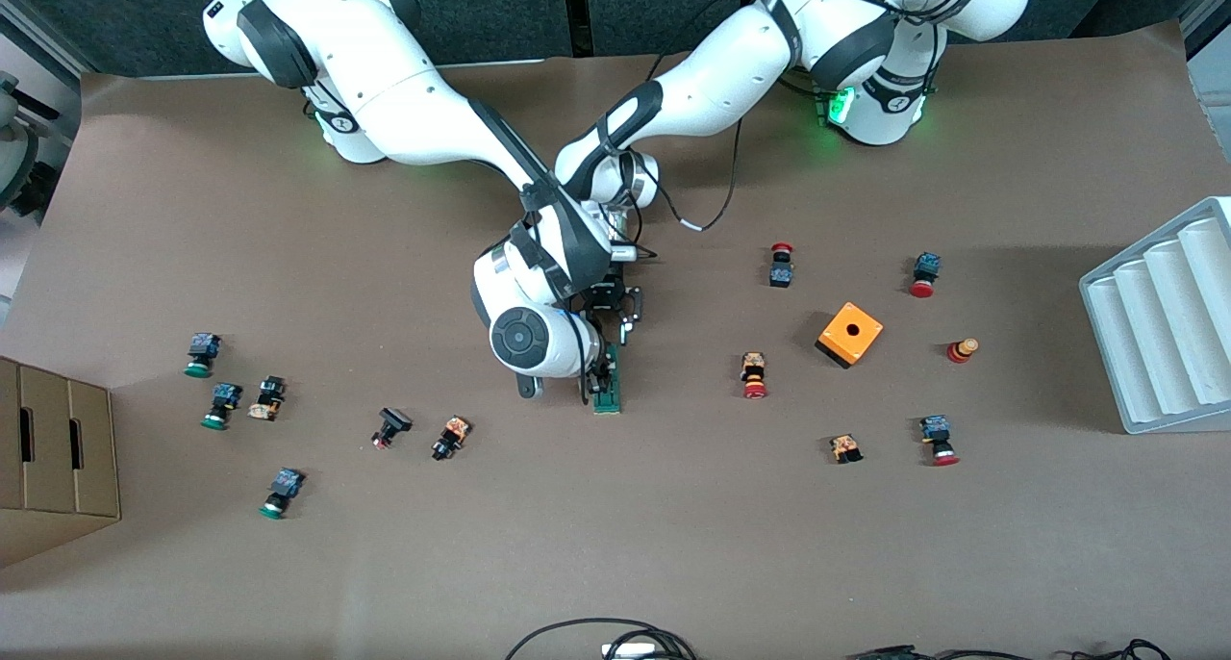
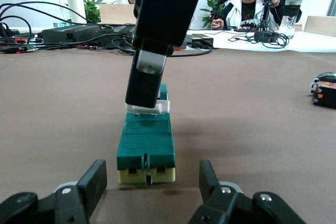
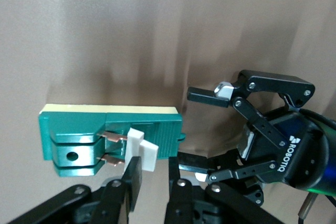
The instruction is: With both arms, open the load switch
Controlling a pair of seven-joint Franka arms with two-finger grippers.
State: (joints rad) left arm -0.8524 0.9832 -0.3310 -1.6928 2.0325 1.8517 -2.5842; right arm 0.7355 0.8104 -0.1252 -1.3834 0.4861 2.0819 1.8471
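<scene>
Brown table [image 1: 673, 545] strewn with push-buttons [image 1: 202, 354], office desks around.

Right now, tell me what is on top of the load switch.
On the load switch: the right gripper, part open at its white piece, with two copper blades beside it. Its fingers cover the piece's sides.

My right gripper [image 3: 151, 167] sat over the dark green rectangular plastic load switch [image 1: 608, 393], mid-table; my left gripper [image 2: 153, 178] stood just beside its end farther from the front camera.
</scene>
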